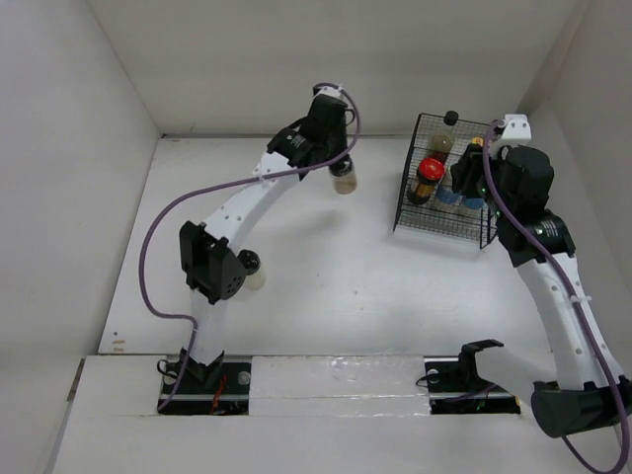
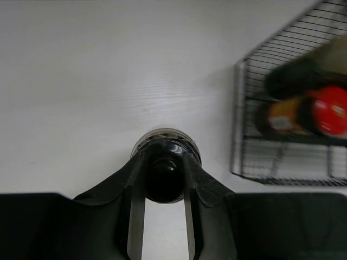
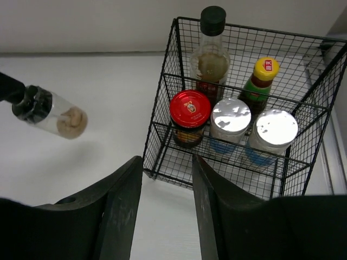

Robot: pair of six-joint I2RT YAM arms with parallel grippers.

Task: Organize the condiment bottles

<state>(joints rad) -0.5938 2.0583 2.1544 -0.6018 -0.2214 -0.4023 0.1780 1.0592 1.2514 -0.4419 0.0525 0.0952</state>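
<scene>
Red-lidded jar (image 2: 312, 115) and basket (image 2: 238, 119) blurred

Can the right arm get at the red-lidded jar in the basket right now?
Probably yes. The right gripper hovers by the basket with jaws open and empty, and the red-lidded jar stands in the front row, lid uncovered. The silver-capped shaker close beside it leaves little room.

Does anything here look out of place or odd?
A lone jar sits on the table beside the left arm, far from the wire basket holding five others. A tilted jar hangs in the left gripper, held by its top end.
</scene>
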